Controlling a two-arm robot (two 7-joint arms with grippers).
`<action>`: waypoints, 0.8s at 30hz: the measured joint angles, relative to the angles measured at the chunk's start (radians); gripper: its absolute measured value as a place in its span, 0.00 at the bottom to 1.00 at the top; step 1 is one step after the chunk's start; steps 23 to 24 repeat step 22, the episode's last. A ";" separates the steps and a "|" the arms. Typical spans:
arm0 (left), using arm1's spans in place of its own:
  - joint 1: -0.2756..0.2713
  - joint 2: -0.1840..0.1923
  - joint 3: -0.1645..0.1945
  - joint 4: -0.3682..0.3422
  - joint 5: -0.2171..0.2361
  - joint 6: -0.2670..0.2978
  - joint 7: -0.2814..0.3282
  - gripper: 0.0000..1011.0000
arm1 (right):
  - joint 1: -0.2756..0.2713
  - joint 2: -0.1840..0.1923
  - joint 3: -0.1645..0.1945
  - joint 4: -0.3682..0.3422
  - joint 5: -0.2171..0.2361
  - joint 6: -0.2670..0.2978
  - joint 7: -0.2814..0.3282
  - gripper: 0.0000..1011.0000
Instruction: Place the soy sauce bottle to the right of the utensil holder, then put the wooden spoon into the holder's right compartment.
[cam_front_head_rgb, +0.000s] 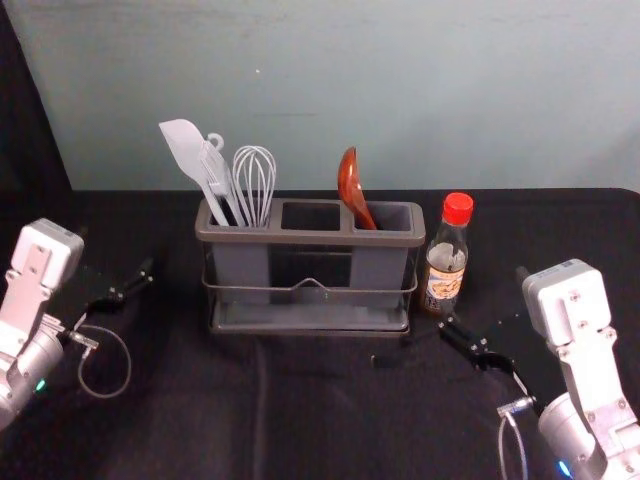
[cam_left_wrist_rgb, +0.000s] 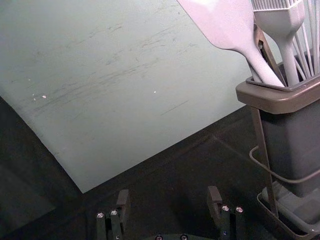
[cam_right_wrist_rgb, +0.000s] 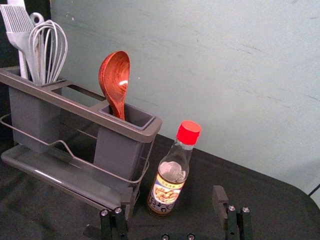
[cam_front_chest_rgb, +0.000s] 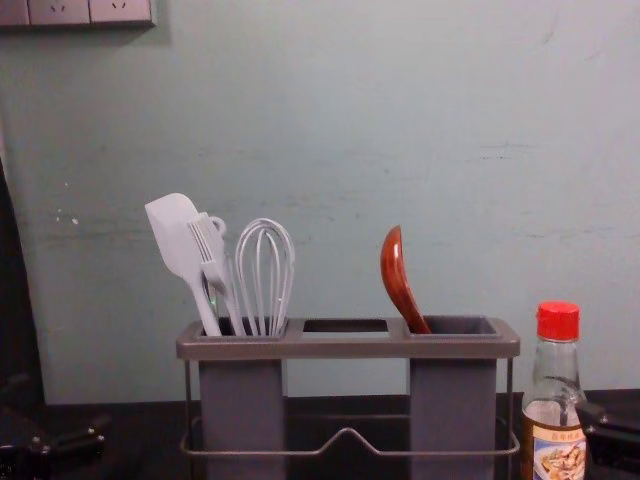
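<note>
In the head view my right gripper (cam_front_head_rgb: 488, 302) is just right of the soy sauce bottle (cam_front_head_rgb: 446, 255); my left gripper (cam_front_head_rgb: 112, 256) is left of the utensil holder (cam_front_head_rgb: 318, 237). The red-capped bottle stands upright close beside the holder's right end. The wooden spoon (cam_front_head_rgb: 354, 188) leans bowl-up in the right compartment, its lower handle hidden inside. In the right wrist view my right gripper (cam_right_wrist_rgb: 173, 200) is open, with the bottle (cam_right_wrist_rgb: 172, 172) standing beyond its parted fingers. The left wrist view has my left gripper (cam_left_wrist_rgb: 169, 200) open and empty, beside the holder (cam_left_wrist_rgb: 285, 102).
A white spatula (cam_front_chest_rgb: 180, 245), a brush (cam_front_chest_rgb: 212, 255) and a whisk (cam_front_chest_rgb: 265, 270) stand in the holder's left compartment. A wall (cam_front_head_rgb: 350, 90) rises behind the black-covered table (cam_front_head_rgb: 300, 420). Sockets (cam_front_chest_rgb: 60, 12) are at the chest view's upper left.
</note>
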 joint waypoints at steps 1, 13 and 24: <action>0.000 0.000 0.000 0.000 0.000 0.000 0.000 1.00 | 0.000 0.000 0.000 0.000 0.000 0.000 0.000 0.99; 0.000 0.000 0.000 0.000 0.000 0.000 0.000 1.00 | 0.000 0.000 0.000 0.000 0.000 0.000 0.000 0.99; 0.000 0.000 0.000 0.000 0.000 0.000 0.000 1.00 | 0.000 0.000 0.000 0.000 0.000 0.000 0.000 0.99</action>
